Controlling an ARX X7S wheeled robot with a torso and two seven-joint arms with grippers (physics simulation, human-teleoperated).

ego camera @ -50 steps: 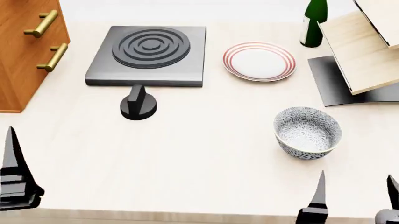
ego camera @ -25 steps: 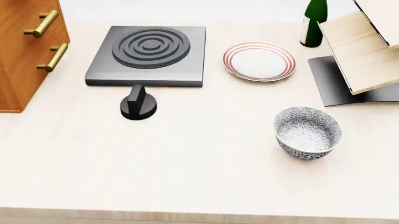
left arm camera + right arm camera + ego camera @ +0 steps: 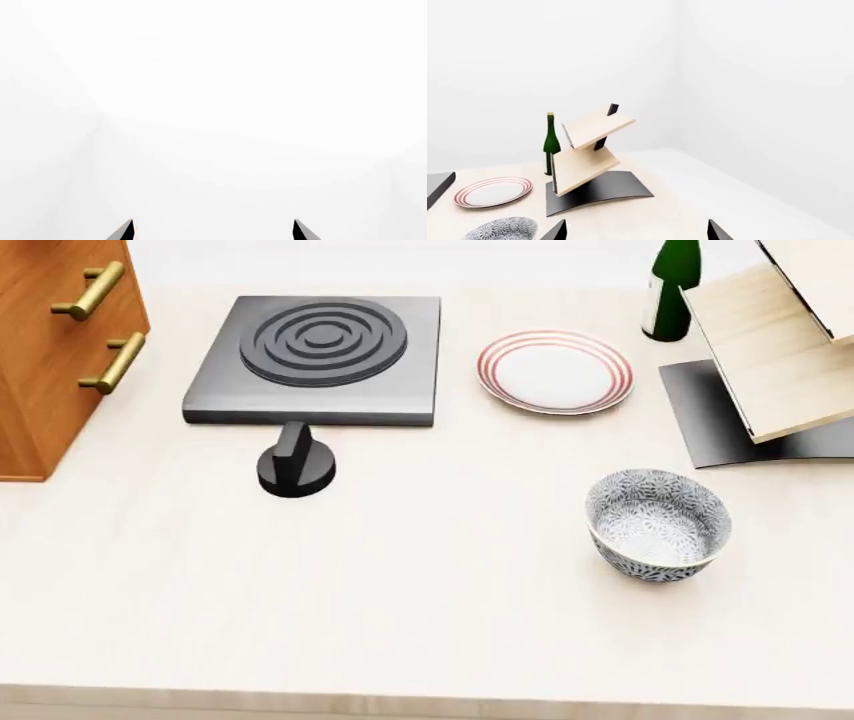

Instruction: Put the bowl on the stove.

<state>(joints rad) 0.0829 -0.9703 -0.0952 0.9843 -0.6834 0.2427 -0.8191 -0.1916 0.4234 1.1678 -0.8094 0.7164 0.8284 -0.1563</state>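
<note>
The bowl (image 3: 658, 524), white with a dense grey-blue floral pattern, stands upright on the table at the front right; its rim also shows in the right wrist view (image 3: 502, 228). The stove (image 3: 318, 358), a dark grey slab with a ringed burner, lies at the back left. Neither gripper shows in the head view. My left gripper (image 3: 212, 231) is open, its tips wide apart before a blank white background. My right gripper (image 3: 636, 231) is open and empty, with the bowl off to one side of it.
A round black knob (image 3: 295, 462) stands in front of the stove. A white plate with red rings (image 3: 554, 370), a green bottle (image 3: 673, 286) and a tilted wooden rack on a black base (image 3: 774, 350) are at the back right. A wooden drawer cabinet (image 3: 54, 340) stands at the left.
Both grippers, seen at the head view's bottom edge a second ago, have left that view. Nothing on the table has moved.
</note>
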